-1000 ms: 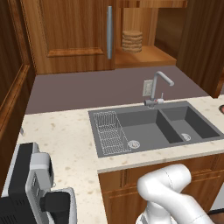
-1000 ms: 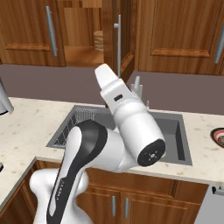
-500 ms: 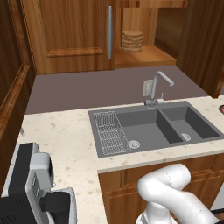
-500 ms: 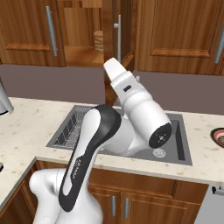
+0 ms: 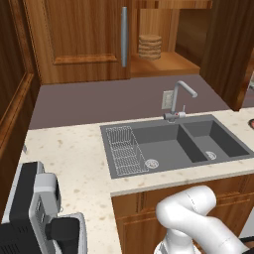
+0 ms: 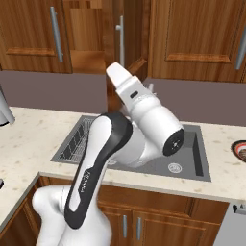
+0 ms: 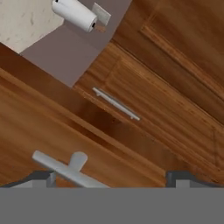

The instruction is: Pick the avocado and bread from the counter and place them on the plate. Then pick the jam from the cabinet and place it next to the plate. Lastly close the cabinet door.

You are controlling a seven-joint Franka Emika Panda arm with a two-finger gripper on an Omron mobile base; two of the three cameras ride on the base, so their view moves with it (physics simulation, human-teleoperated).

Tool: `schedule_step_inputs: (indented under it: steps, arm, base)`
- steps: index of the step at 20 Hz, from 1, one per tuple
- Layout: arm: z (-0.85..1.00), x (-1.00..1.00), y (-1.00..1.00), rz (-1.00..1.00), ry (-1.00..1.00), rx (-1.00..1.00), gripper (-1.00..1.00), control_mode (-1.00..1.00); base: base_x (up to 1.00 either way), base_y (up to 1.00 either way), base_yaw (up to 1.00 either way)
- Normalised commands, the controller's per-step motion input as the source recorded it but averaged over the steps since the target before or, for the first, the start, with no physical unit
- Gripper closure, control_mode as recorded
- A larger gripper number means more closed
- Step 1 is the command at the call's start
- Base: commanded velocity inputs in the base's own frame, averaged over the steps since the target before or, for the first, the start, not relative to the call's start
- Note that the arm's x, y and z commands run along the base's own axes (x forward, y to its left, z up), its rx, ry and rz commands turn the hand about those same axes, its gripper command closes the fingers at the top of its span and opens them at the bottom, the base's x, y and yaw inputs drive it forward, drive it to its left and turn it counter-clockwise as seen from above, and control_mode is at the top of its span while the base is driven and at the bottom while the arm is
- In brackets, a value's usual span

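Gripper [image 7: 111, 181]: spread wide, nothing held; two dark fingertips at the bottom edge of the hand view.
Cabinet door [image 7: 39, 135]: directly ahead of the hand; its long silver bar handle [image 7: 65, 169] just beside the left fingertip, at lower left of the hand view.
Handle axis: running diagonally from left to lower centre, crosswise to the finger gap.
Cabinet [image 5: 154, 30]: upper centre of the left base view, standing open; a stack of round tan objects [image 5: 150, 46] on its shelf.
Jam: cannot identify.
Plate [image 6: 239, 150]: right edge of the right base view, on the counter [image 6: 29, 139].
Sink [image 5: 173, 146]: mid-frame in the left base view, grey.
Count: one arm, one gripper, one plate, one sink with two basins, one faucet [image 5: 177, 99].
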Motion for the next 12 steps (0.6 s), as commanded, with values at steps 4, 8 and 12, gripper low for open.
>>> schedule_step_inputs:
  steps: [4, 8, 12]
  arm:
    - [-0.01, 0.19, 0.52, 0.04, -0.03, -0.06, -1.00, -1.00]
    - [0.00, 0.37, 0.54, 0.00, -0.02, -0.09, -1.00, -1.00]
    - [-0.04, 0.47, 0.52, 0.00, -0.01, -0.09, -1.00, -1.00]
  base:
    - [0.00, 0.00, 0.00]
    - [0.00, 0.00, 0.00]
    - [0.00, 0.00, 0.00]
